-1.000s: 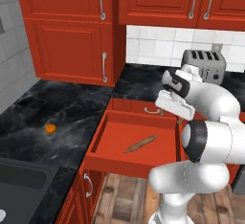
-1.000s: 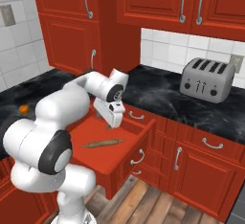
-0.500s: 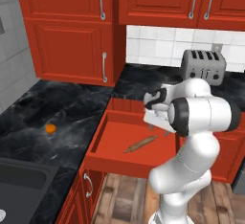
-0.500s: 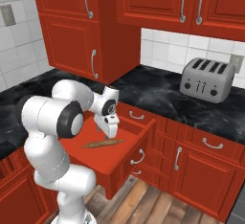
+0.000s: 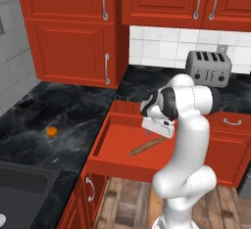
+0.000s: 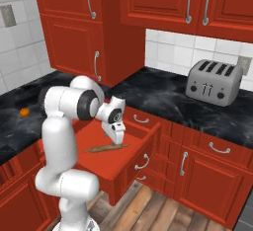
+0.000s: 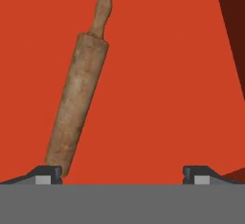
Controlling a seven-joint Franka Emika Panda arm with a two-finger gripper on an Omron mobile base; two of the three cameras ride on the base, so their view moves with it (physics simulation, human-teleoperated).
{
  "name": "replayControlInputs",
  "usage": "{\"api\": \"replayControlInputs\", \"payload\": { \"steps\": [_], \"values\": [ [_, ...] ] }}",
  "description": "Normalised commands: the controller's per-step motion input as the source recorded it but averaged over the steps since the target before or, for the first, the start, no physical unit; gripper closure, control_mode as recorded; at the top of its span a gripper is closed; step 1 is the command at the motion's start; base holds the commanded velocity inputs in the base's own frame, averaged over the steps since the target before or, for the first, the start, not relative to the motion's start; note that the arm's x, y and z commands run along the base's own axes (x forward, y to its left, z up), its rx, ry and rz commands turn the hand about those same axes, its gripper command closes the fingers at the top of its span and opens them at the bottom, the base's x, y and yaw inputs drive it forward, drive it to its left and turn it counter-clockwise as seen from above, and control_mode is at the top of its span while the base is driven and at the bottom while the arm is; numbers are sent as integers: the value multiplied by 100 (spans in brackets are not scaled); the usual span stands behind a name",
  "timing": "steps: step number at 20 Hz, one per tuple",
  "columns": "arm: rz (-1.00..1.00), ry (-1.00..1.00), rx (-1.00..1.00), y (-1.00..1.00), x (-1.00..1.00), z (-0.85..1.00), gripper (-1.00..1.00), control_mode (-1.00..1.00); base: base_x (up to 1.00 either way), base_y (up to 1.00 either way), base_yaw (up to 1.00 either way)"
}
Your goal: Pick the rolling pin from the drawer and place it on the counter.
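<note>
Over the open drawer (image 5: 115,147), in the left base view, the gripper (image 5: 158,127) hangs with its hand pointed down at the red floor. The rolling pin (image 5: 147,146) lies flat just below and slightly toward the drawer front from it, apart from the fingers. A second ago the hand sat higher and farther back, level with the counter (image 5: 73,115) edge; since then the arm has folded, its elbow has swung up, and the wrist has dropped into the drawer. I judge this as the approach nearly done, with the grasp not yet made.

In the right base view, the same hand (image 6: 117,135) reaches down from a bent forearm, upper arm raised and the wrist turned so the fingers aim at the drawer bottom. The pin (image 6: 106,148) rests directly beneath, running crosswise under it. The small orange object (image 6: 23,112) sits on the counter well off to the far side, and the toaster (image 6: 212,82) stands on the other stretch.

In the hand view, both fingertips (image 7: 45,172) stand spread wide, nothing between them. The pin (image 7: 79,91) stretches ahead, its near end right by one tip rather than centred, so a sideways correction seems needed before closing.
</note>
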Motion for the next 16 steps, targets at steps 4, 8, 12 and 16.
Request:
{"api": "replayControlInputs", "payload": {
  "steps": [4,8,12,16],
  "values": [
    [0,0,0,7,55,-70,-100,-100,0,0,0],
    [0,0,0,8,44,-65,-100,-100,0,0,0],
    [0,-2,0,3,31,-59,-100,-100,0,0,0],
    [0,-5,0,8,21,-60,-100,-100,0,0,0]
  ]
}}
